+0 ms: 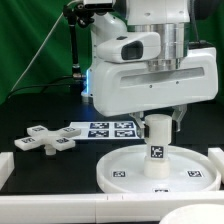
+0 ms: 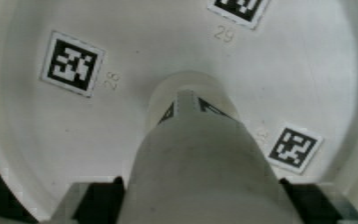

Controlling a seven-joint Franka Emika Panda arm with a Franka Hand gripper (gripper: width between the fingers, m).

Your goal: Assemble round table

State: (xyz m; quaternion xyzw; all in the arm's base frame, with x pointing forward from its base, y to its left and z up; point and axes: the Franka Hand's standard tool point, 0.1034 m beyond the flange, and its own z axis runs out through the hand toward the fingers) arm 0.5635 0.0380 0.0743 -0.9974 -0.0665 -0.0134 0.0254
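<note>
The large round rimmed disc (image 1: 128, 172) lies flat on the black table at the exterior view's right. The short cylindrical leg (image 1: 157, 148) stands upright on the disc's middle. My gripper (image 1: 160, 122) is straight above it, shut on the leg's upper end. In the wrist view the leg (image 2: 197, 140) runs down to the disc (image 2: 149, 45), with a black finger pad (image 2: 101, 200) pressed against each side of it; my gripper (image 2: 201, 205) is there. The cross-shaped piece (image 1: 45, 140) lies loose on the table at the exterior view's left.
The marker board (image 1: 100, 129) lies flat behind the disc, between it and the cross-shaped piece. A white rail (image 1: 50, 206) runs along the table's front edge, with a white block (image 1: 5, 165) at the exterior view's left.
</note>
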